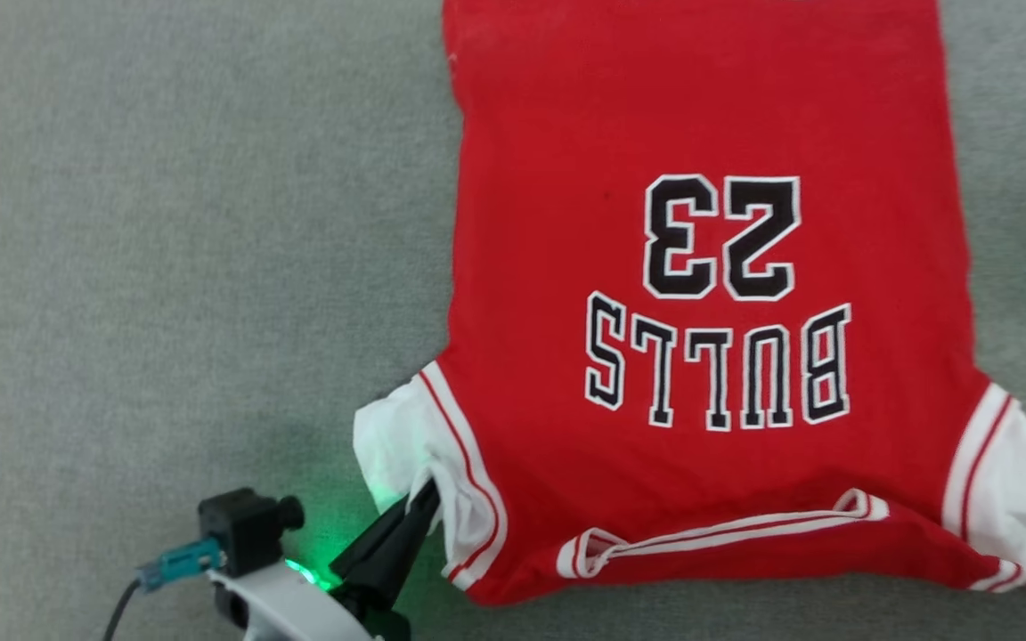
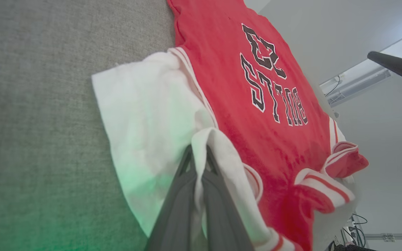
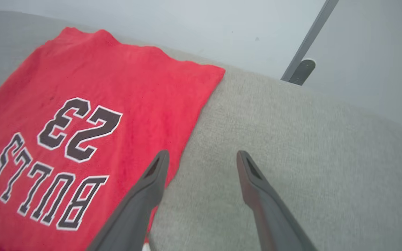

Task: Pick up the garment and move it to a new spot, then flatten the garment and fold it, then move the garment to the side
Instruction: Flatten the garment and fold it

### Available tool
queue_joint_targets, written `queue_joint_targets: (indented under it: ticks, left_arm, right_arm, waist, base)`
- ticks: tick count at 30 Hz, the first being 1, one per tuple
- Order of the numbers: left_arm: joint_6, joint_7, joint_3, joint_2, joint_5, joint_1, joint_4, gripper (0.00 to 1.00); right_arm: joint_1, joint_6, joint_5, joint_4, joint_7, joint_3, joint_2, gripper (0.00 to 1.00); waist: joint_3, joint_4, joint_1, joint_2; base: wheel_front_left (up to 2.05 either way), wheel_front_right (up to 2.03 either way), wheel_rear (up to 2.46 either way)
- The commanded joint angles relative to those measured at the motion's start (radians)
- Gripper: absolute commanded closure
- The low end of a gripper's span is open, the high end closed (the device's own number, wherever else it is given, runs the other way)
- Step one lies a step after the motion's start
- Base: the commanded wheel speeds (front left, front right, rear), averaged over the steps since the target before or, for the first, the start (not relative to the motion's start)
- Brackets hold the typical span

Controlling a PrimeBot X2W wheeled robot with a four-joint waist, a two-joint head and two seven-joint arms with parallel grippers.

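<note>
Head view is showing the garment (image 1: 700,356) lying print-up and mostly flat on the grey surface (image 1: 166,267), so flattening is looking nearly done, with folding and moving aside remaining. Left wrist view is revealing white sleeve (image 2: 145,115) cloth pinched inside the left pincer (image 2: 197,155). Right wrist view is giving the right pincer (image 3: 202,157), spread and empty, hanging over the garment's edge.

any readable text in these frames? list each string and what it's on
"23": black, white-outlined number on the red jersey T-shirt, upside down in the head view.
"BULLS": black, white-outlined lettering on the same jersey, just nearer the robot than the number, also upside down.
No other readable text.
</note>
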Motion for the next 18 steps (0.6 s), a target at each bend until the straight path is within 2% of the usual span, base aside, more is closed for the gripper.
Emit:
queue_joint_targets:
  ticks: [1, 10, 18]
  left_arm:
    - [-0.009, 0.005, -0.006, -0.011, 0.012, -0.026, 0.000, 1.00]
    - [-0.044, 0.006, -0.054, -0.073, 0.040, -0.118, 0.027, 1.00]
    - [-0.059, -0.006, -0.097, -0.116, 0.047, -0.170, 0.071, 1.00]
  right_arm:
    - [-0.109, -0.001, -0.036, 0.058, 0.021, 0.040, 0.020, 0.00]
    - [-0.641, -0.001, -0.257, 0.512, 0.177, 0.235, 0.104, 0.00]
    - [-0.876, -0.001, -0.362, 0.811, 0.246, 0.296, 0.159, 0.00]
  waist:
    - [0.052, 0.046, -0.0001, -0.0001]
    - [0.166, 0.165, -0.0001, -0.0001]
    - [0.232, 0.214, -0.0001, -0.0001]
  base:
    - [0.00, 0.00, 0.00]
    - [0.00, 0.00, 0.00]
    - [0.00, 0.00, 0.00]
